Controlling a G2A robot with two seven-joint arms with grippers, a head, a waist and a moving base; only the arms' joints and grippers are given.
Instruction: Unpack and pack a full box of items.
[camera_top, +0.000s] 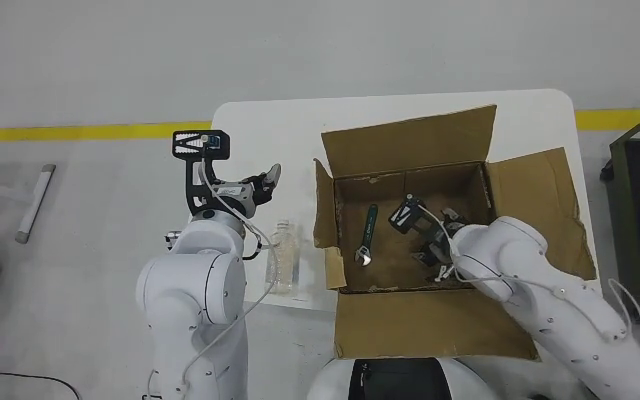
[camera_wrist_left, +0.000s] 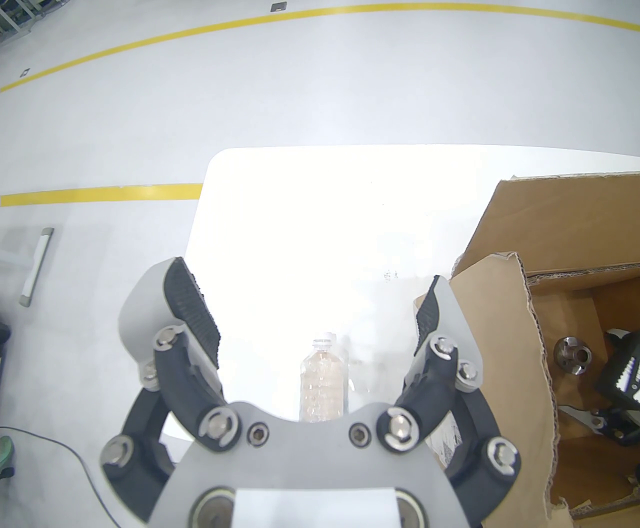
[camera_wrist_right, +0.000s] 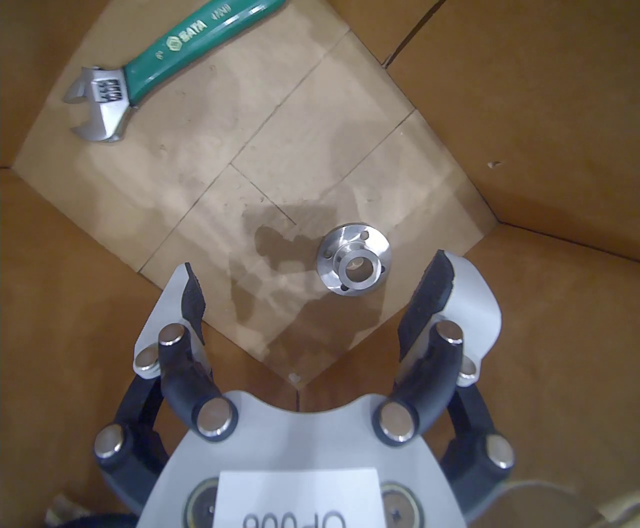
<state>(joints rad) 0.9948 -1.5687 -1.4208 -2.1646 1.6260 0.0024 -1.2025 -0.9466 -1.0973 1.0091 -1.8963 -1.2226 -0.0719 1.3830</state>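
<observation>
Top view: box stood open on white table. Bottle on table just outside box. Wrench inside box, by wall nearest bottle. Grey floor, yellow line beyond box.

Left wrist view: left gripper spread, empty, above bottle, outside box.

Right wrist view: right gripper spread, empty, inside box, over flange on box bottom.

Unpacking likely in hand, flange probably next. Move called for centring, lowering, closing on low smooth metal. Slip possible.

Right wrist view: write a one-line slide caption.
Open right gripper above a metal flange on the cardboard box floor, green-handled wrench lying apart.
</observation>
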